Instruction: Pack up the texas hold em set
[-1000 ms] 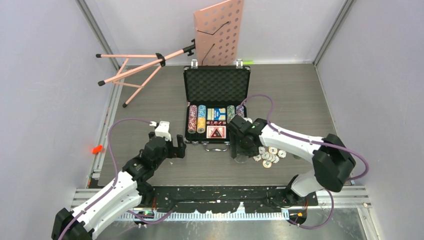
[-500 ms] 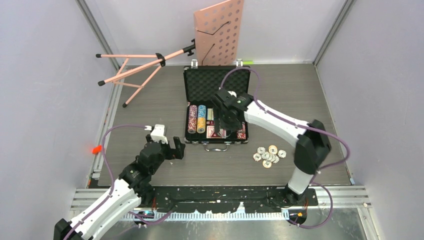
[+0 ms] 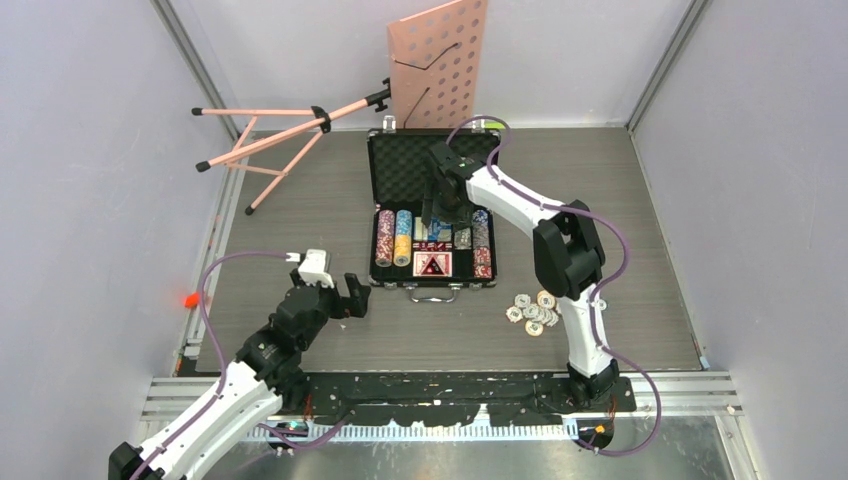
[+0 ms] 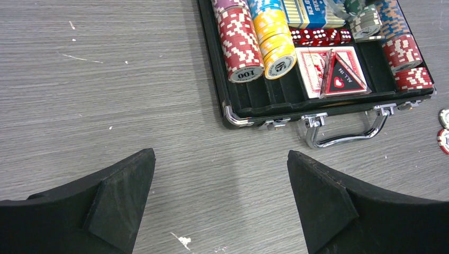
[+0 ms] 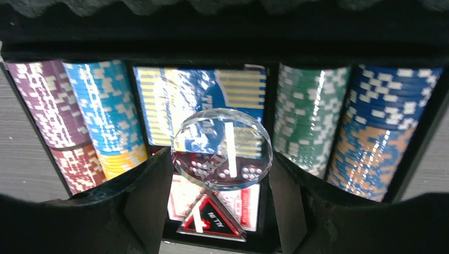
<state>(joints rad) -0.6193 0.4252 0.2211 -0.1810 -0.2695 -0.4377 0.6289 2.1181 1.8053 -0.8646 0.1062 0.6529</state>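
The right tool (image 5: 221, 180) pinches a clear disc (image 5: 222, 145) — above the briefcase (image 3: 395, 170).

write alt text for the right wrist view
The right gripper holds a clear round disc over the open black case, above rows of poker chips, a blue card deck and a red triangular marker.
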